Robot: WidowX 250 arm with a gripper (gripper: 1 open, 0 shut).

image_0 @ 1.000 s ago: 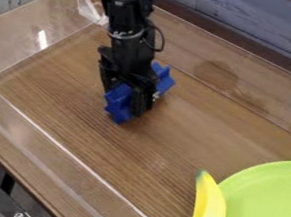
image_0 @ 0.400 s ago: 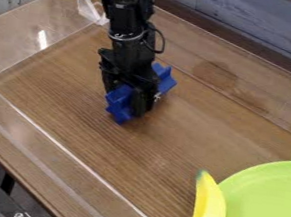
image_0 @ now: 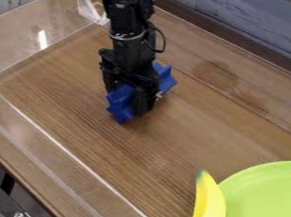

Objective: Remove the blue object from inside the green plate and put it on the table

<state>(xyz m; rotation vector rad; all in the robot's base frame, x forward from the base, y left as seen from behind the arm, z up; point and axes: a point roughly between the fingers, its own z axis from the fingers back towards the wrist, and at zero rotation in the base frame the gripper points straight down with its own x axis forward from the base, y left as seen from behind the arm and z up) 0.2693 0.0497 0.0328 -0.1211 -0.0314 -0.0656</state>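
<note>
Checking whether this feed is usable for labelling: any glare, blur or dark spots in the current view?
Camera view: soft whitish sheen on the table; green plate bright and nearly textureless; dark gripper over the blue block, fingertips hard to separate; fine detail soft throughout.

Claw (image_0: 133, 101) very slightly shifted
</note>
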